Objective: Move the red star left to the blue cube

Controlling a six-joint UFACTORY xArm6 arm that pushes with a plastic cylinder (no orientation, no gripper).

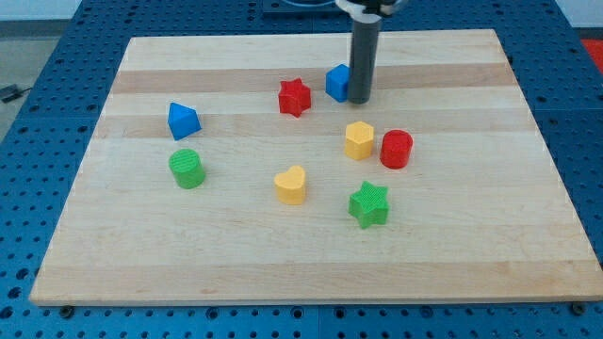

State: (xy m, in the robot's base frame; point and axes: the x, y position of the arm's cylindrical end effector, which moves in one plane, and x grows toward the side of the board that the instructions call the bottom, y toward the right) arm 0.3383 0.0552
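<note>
Camera view: the arm's tip (359, 100), a bare rod with nothing to open or close, stands touching the blue cube (336, 82) on its right side. The red star (294, 97) lies just left of the cube, apart from it.

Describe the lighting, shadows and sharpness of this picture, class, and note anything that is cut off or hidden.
Camera view: even, soft light; the wooden board shows no glare. Blocks such as the red star cast only faint, short shadows. Focus is sharp across the board. My tip stands right of the blue cube, partly hiding it; the rod's top is cropped at the view's top edge.
</note>
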